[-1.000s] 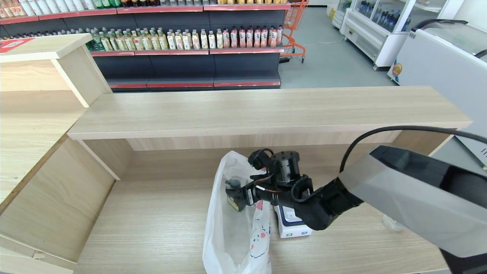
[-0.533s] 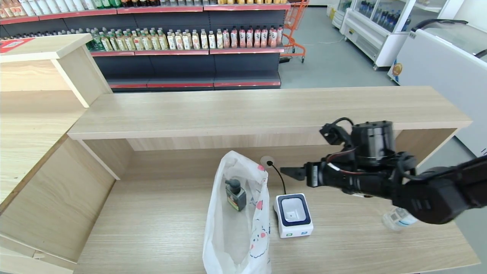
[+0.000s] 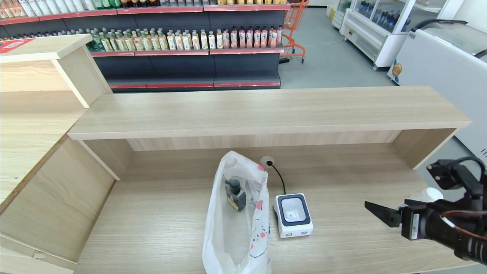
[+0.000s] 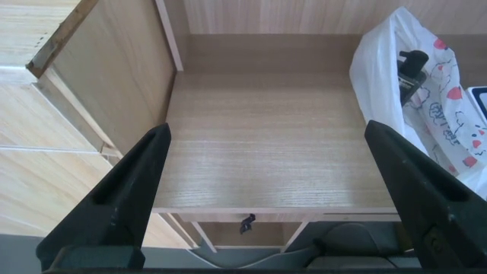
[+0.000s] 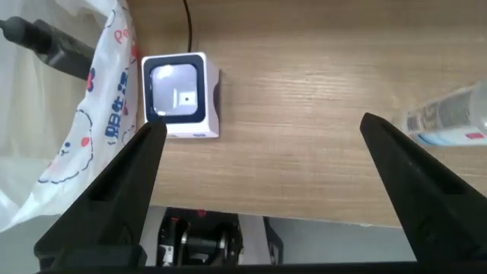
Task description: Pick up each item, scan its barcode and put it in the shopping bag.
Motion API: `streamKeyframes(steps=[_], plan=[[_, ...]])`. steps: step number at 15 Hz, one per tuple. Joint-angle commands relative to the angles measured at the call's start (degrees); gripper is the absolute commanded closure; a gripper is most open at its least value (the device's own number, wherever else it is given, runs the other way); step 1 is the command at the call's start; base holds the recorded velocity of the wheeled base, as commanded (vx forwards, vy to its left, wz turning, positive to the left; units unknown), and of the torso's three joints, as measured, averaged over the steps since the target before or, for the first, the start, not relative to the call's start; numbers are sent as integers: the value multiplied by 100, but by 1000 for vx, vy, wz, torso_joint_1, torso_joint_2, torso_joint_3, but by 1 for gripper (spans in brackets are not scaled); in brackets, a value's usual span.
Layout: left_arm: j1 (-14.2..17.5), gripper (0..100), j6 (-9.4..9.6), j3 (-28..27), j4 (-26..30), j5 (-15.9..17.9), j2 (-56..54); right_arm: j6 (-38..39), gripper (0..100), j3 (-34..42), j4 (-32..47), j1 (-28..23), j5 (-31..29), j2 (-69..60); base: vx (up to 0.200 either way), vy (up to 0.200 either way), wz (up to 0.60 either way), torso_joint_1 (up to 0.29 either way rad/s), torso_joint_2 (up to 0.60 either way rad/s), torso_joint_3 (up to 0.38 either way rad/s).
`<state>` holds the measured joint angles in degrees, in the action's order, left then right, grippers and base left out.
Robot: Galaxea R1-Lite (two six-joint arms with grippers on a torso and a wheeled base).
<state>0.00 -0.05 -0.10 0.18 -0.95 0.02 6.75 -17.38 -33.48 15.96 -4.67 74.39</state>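
A light wooden checkout counter [image 3: 152,228] is running across the foreground, with a raised upper ledge [image 3: 266,110] spanning its far side. A round cable grommet [image 3: 267,161] is sitting in the countertop, close to the back panel under that ledge. To the left, a second wooden counter [image 3: 30,125] is adjoining at an angle and carrying a boxy wooden riser [image 3: 42,47]. Beyond the ledge, dark store shelving [image 3: 182,72] with red edge strips is standing on the grey floor [image 3: 331,64], and rows of drink bottles [image 3: 190,39] are lining its shelves. An orange shopping cart [image 3: 295,26] is standing just beside the shelving's right end. A white chest freezer [image 3: 437,64] and a glass-lidded display freezer [image 3: 380,23] are lining the right side.
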Motion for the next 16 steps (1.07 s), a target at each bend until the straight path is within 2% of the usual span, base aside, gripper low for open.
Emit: streamKeyframes(steps=[1,2,5,11,16], plan=[[0,0,-13,1,-1,-2,-2,-7,0,534,-89,-58,-25,-812,0,0,0,0,0,0],[0,0,5,1,-1,-2,-2,-7,0,675,-89,-58,-25,-952,0,0,0,0,0,0],[0,0,14,1,-1,-2,-2,1,0,886,-1,-58,-183,-1216,0,-200,0,2,2,5],[0,0,31,1,-1,-2,-2,72,0,798,1106,-58,-192,-1946,0,-200,0,1,2,7],[0,0,31,1,-1,-2,-2,72,0,780,1379,-40,-192,-2200,0,-200,0,1,3,3]])
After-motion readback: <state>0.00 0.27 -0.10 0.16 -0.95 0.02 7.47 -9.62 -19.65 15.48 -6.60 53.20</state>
